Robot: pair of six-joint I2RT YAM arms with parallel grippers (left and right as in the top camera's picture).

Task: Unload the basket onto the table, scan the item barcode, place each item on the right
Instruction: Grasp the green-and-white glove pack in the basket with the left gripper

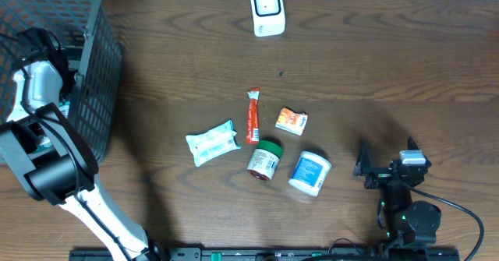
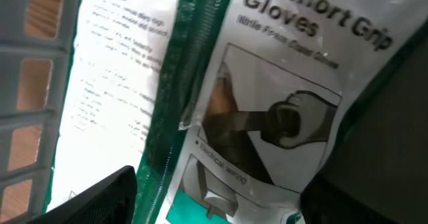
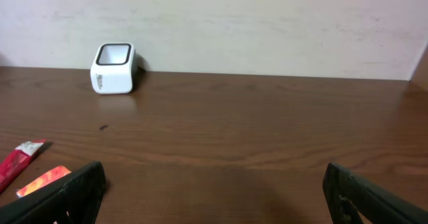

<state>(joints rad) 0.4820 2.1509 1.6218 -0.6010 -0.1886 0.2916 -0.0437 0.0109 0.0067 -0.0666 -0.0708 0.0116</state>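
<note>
Left wrist view gives you the glove pack [image 2: 267,117] close up, lying inside the basket [image 2: 27,50], whose grey lattice shows at the left edge. The pack's long axis runs from lower left to upper right. Its title end, reading "Comfort Grip Gloves", points to the upper right, and its green band slants the same way beside a white panel of small print.

From the overhead view you cannot read any of that. You only see the left arm [image 1: 47,160] reaching down into the basket at the table's [image 1: 390,58] left end, with the pack hidden by arm and mesh. That view does show you the white scanner [image 1: 267,9] at the far edge. It also shows the loose items mid-table: a red sachet [image 1: 253,115], an orange packet [image 1: 291,121], a green-lidded jar [image 1: 265,160], a white tub [image 1: 310,173] and a pale pouch [image 1: 212,143].

Your left gripper [image 2: 231,197] has its jaws wide apart with the pack spanning the gap. You cannot tell whether either finger touches it.

Your right gripper [image 3: 214,190] stands fully spread and empty, facing the back wall across bare wood, with the scanner off to the left.
</note>
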